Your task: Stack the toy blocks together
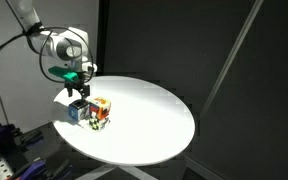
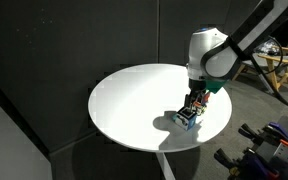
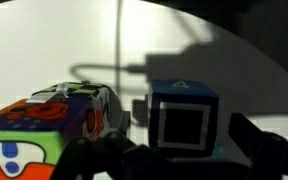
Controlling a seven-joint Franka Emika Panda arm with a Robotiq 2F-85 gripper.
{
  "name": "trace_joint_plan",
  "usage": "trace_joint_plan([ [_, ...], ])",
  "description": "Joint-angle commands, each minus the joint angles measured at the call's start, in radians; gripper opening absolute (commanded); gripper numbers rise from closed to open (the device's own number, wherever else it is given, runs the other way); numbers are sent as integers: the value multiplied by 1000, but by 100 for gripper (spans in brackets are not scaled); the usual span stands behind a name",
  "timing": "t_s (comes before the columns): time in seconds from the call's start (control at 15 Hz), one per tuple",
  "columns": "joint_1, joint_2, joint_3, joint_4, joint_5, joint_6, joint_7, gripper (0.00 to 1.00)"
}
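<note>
Toy blocks (image 1: 89, 110): three picture cubes at 9 o'clock on the white surface (image 1: 154, 115): blue-white cube (image 3: 182, 115), orange-red cube (image 3: 24, 135), green-marked cube (image 3: 84, 100). Hand (image 1: 79, 90) hangs wide open, empty, over them. Orange-red cube is cropped in wrist view.

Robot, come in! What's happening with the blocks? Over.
Fingers open, empty, above the toy blocks. Blue block beside orange-red block stacked on green block. Nothing in the way.

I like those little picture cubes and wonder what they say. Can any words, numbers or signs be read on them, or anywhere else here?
One number can be read.
On the blue block: a pale number 4 on top.
On the orange block and the green-marked block: cartoon shapes, no legible letters.
</note>
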Motion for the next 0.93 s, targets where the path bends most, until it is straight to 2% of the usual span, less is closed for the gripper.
trace_joint_plan([
  [0.0,13,5,-4,13,-12,8,15,100],
  [0.87,8,19,3,8,8,8,-3,100],
])
